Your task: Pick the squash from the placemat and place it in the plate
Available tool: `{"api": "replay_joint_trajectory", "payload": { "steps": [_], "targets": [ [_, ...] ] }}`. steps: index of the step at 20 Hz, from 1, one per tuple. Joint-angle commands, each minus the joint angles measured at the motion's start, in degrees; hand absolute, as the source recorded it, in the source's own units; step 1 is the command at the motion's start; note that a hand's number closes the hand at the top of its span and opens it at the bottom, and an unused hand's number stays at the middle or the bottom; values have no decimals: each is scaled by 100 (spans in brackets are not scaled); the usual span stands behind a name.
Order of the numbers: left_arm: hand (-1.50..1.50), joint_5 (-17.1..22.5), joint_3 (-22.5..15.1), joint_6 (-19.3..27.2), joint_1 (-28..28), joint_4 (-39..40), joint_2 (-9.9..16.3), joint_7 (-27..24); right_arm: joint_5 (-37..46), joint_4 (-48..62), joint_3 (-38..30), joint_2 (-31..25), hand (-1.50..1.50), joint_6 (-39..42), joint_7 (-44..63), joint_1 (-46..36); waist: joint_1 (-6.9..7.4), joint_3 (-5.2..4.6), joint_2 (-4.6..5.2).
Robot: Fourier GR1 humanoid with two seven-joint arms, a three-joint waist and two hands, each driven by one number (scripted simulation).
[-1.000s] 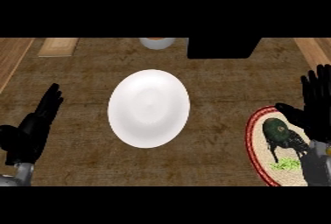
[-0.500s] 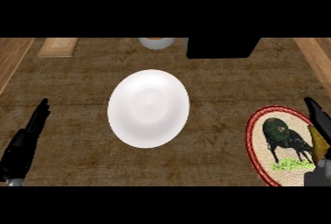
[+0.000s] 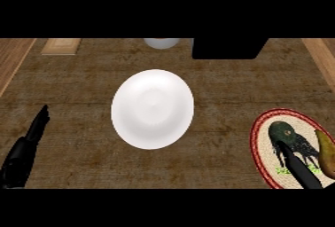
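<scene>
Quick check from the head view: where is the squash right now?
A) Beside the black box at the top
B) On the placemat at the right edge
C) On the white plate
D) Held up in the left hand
B: the squash lies on the red-rimmed placemat by the right hand; the white plate has nothing on it.

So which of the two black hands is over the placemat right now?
The robot's right hand, at the view's lower right: its fingers lie across the round red-rimmed placemat, beside the yellowish squash. The left hand sits over bare wooden counter.
</scene>
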Motion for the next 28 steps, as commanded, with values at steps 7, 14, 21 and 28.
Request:
{"api": "replay_joint_trajectory", "payload": {
  "steps": [7, 14, 21, 28],
  "targets": [
    [0, -114, 4, -76, 149, -218, -31, -94, 1180, -177, 502, -1772, -150, -62, 3557, 722, 217, -13, 44],
    [0, -143, 233, -229, 7, 145, -113, -186, 1475, -307, 353, -2809, -150, 938, 5726, 209, 106, 5, 25],
    [0, -272, 265, -387, 16, 238, -248, -214, 1306, 337, 470, -3259, -150, 2071, 6587, -613, 108, 12, 23],
    [0, -441, 646, -640, -189, 694, -473, -434, 1367, 1216, 590, -2861, -150, 2805, 6283, -1178, 53, 16, 12]
  ]
}}
